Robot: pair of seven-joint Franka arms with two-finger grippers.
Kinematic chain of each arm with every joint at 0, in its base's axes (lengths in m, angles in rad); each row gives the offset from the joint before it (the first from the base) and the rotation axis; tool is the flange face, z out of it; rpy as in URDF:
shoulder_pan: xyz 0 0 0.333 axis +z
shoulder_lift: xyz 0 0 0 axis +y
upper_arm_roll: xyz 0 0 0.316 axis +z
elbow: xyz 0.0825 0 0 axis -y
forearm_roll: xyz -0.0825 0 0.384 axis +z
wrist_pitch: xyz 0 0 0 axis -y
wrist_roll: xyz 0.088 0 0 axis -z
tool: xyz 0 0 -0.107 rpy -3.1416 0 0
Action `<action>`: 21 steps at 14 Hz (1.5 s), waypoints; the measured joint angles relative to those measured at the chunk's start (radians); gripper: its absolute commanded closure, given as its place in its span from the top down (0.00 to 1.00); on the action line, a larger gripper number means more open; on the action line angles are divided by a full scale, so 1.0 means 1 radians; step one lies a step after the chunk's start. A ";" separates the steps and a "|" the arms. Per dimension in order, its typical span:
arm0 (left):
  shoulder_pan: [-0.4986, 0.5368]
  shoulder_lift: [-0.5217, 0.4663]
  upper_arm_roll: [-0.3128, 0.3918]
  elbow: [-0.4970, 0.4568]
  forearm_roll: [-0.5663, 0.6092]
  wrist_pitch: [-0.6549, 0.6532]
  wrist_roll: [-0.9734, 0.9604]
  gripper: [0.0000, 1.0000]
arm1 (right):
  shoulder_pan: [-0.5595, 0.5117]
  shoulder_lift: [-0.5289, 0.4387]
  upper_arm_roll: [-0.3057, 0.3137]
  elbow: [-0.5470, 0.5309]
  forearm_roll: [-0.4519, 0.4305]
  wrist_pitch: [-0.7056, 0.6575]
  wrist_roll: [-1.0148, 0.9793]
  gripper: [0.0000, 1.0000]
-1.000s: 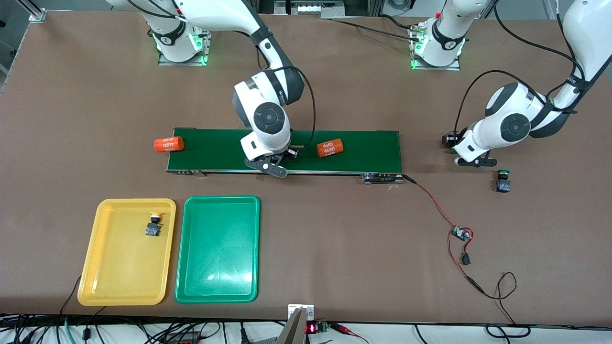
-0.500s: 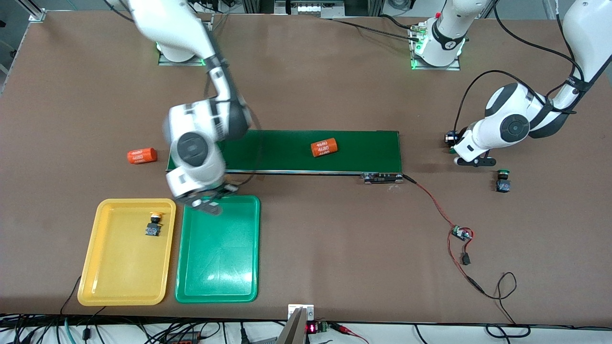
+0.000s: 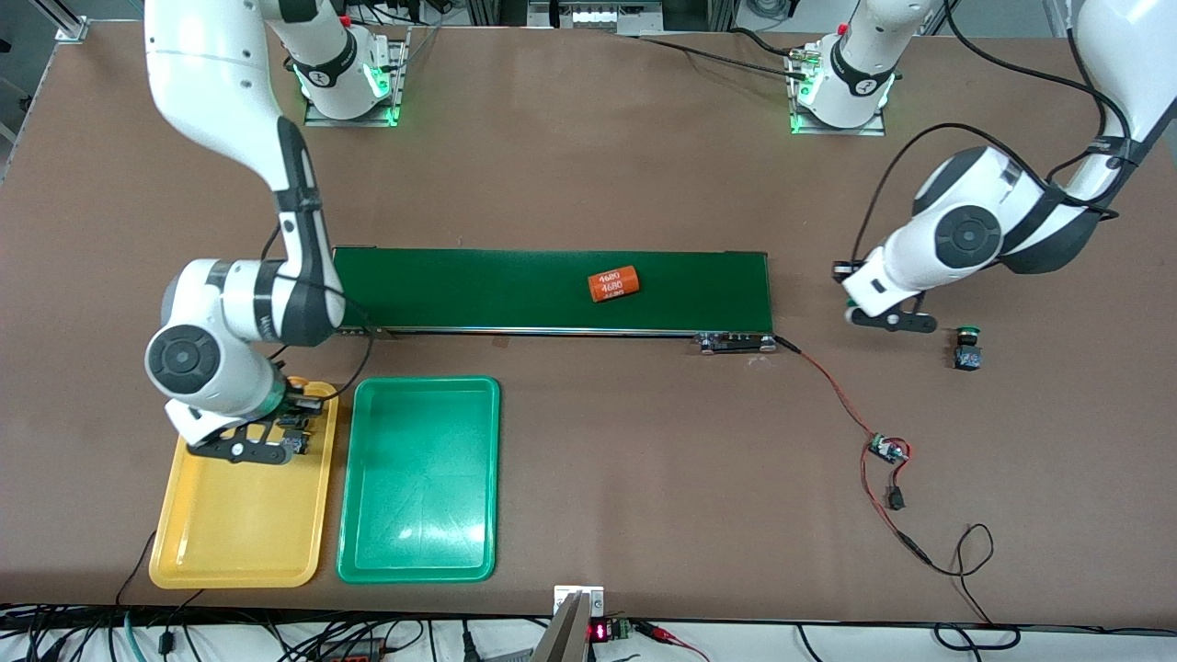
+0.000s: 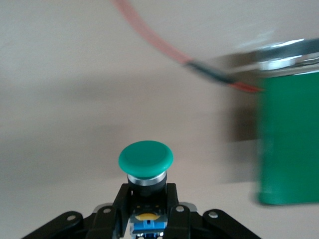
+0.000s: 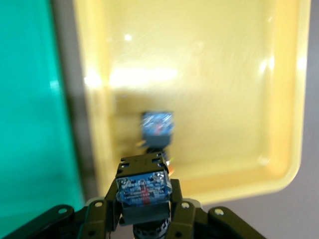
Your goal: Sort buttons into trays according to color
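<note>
My right gripper (image 3: pixel 296 405) (image 5: pixel 144 206) hangs over the yellow tray (image 3: pixel 230 533) (image 5: pixel 224 74), at the end nearest the belt. It is shut on a yellow-orange button (image 3: pixel 296 383) whose blue body (image 5: pixel 143 185) shows between the fingers. A second yellow-orange button (image 3: pixel 294 444) (image 5: pixel 157 127) lies in that tray just below it. The green tray (image 3: pixel 418 496) (image 5: pixel 25 99) beside it holds nothing. My left gripper (image 3: pixel 844 274) (image 4: pixel 146 209) is past the belt's end, shut on a green button (image 4: pixel 146 159). Another green button (image 3: pixel 965 348) stands on the table nearby.
A long dark-green belt (image 3: pixel 515 290) (image 4: pixel 289 139) lies across the middle of the table. An orange numbered cylinder (image 3: pixel 613 283) rests on it. A red-black cable with a small board (image 3: pixel 887 450) trails from the belt's end toward the front camera.
My right arm swung from over the belt to over the yellow tray with its button. My left gripper shut on the green button and shifted toward the belt. The belt's cylinder drifted toward the right arm's end.
</note>
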 measured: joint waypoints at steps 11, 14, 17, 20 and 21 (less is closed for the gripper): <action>-0.659 0.094 0.302 0.265 -0.068 -0.021 -0.192 1.00 | -0.125 0.139 0.037 0.018 0.010 0.283 -0.215 1.00; -0.656 0.093 0.305 0.279 -0.068 -0.024 -0.193 1.00 | -0.121 0.126 0.041 0.039 0.060 0.217 -0.215 1.00; -0.625 0.088 0.290 0.342 -0.068 -0.079 -0.191 1.00 | -0.120 0.050 0.040 0.061 0.070 0.064 -0.215 1.00; -0.553 0.080 0.217 0.462 -0.081 -0.226 -0.189 1.00 | -0.120 -0.068 0.040 0.066 0.071 -0.079 -0.215 1.00; -0.537 0.074 0.205 0.501 -0.082 -0.280 -0.187 1.00 | -0.119 -0.099 0.040 0.066 0.071 -0.104 -0.215 1.00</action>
